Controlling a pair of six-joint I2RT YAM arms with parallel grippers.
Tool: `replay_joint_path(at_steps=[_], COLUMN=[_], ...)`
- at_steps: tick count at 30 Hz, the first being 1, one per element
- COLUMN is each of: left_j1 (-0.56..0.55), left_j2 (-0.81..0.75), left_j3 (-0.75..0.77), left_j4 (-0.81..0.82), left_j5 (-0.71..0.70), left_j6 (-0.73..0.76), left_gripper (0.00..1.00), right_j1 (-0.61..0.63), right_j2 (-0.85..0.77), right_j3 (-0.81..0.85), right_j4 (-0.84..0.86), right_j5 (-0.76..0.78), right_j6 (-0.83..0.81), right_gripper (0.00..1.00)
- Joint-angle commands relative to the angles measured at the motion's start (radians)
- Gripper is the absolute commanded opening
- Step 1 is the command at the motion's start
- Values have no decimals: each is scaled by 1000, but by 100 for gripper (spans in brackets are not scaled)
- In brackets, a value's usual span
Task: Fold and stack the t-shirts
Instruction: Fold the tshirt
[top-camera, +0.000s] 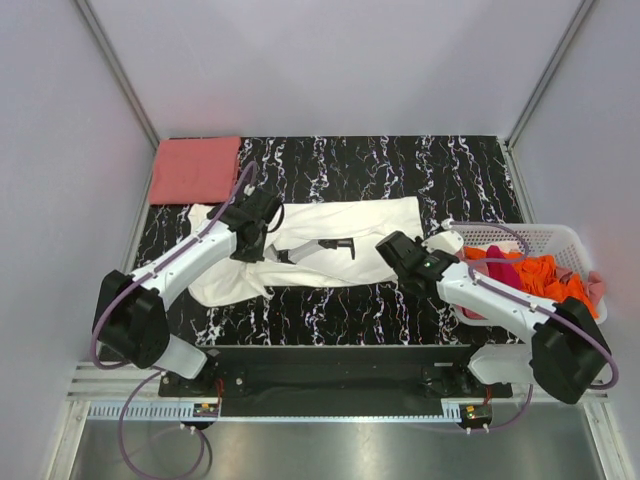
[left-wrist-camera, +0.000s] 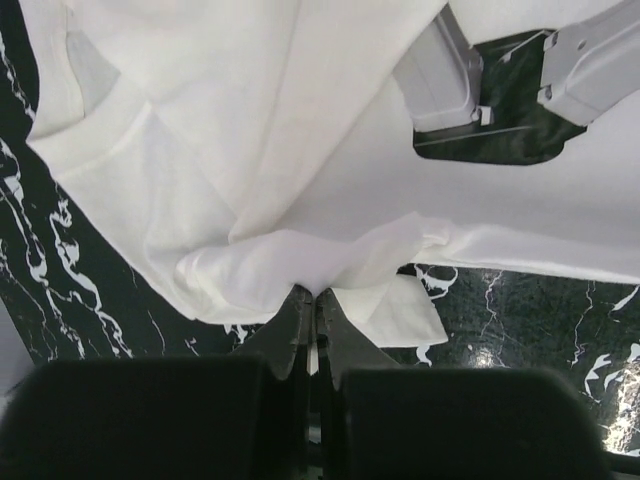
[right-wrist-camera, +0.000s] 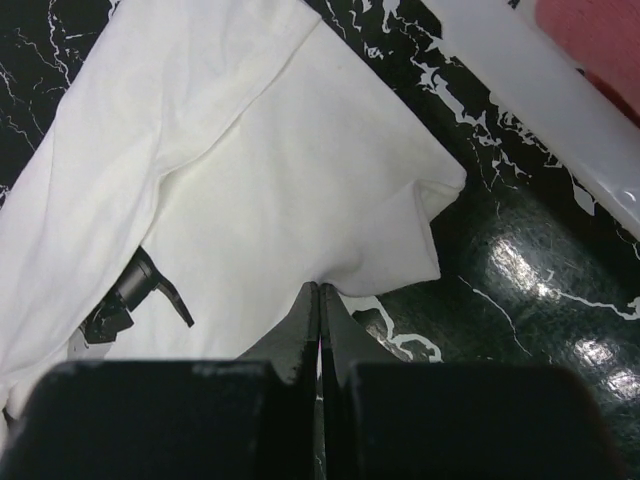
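Shut tight, low in frame, my left gripper and right gripper pinch the shirt to fold it.

Black marbled table carries cream-white t-shirt, salmon-pink t-shirt (folded), basket.

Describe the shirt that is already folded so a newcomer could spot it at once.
Start at the black marbled table and go to its far left corner. There lies the salmon-pink t-shirt, a neat flat rectangle. Unlike the cream-white t-shirt spread mid-table and the orange heap in the white basket at right, it alone is folded.
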Motion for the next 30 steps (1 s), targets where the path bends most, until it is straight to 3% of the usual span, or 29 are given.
replay_joint_path(at_steps=[1,10,30], left_j1=[39,122,163], left_j2=[20,96,250], left_j3=[57,89,229], left_j4=[55,82,77], left_j5=[65,137,151], left_j6=[101,184,202], left_gripper=[0,0,0], right_j1=[-35,-170,-225], right_j2=[71,248,393], right_j3=[90,190,279], right_j4=[40,69,97], right_j5=[66,-42,-73], right_j6=[-85,-200,-307], right_gripper=[0,0,0])
